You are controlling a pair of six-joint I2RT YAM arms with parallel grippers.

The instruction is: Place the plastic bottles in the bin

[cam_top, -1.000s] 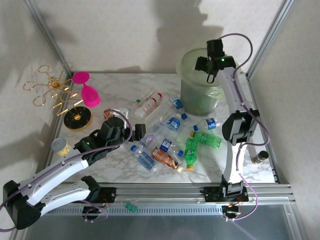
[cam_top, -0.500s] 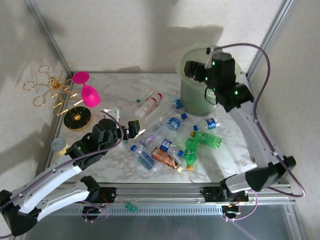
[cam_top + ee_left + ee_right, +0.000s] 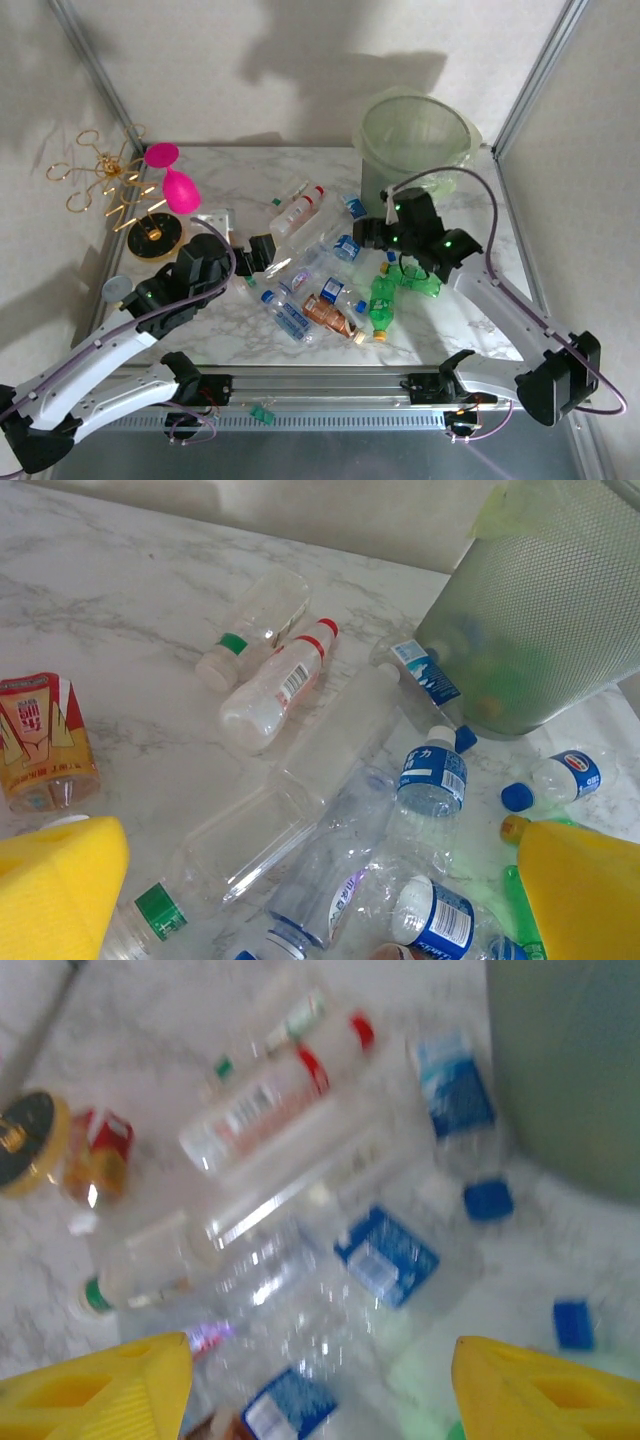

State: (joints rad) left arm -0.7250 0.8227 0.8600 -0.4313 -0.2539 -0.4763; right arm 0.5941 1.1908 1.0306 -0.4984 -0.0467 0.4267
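Several plastic bottles lie heaped mid-table: a red-capped clear one [image 3: 298,208] [image 3: 275,685], a blue-labelled one [image 3: 347,246] [image 3: 430,775], green ones [image 3: 382,300] and a copper-brown one [image 3: 330,315]. The pale-green bin [image 3: 415,140] [image 3: 545,610] [image 3: 570,1070] stands at the back right. My left gripper [image 3: 258,254] [image 3: 320,900] hangs open just left of the heap, over a long clear bottle [image 3: 345,850], holding nothing. My right gripper [image 3: 372,232] [image 3: 320,1390] hovers open over the heap's right side, in front of the bin; its view is blurred, with a blue-labelled bottle [image 3: 385,1255] below.
A pink goblet [image 3: 170,185] and a gold wire stand [image 3: 105,180] on a dark round base [image 3: 155,238] stand at the back left. A small round container [image 3: 120,290] sits at the table's left edge. Metal frame posts flank the table.
My right arm has swung down from above the bin to just over the bottle heap. My left gripper has risen a little.
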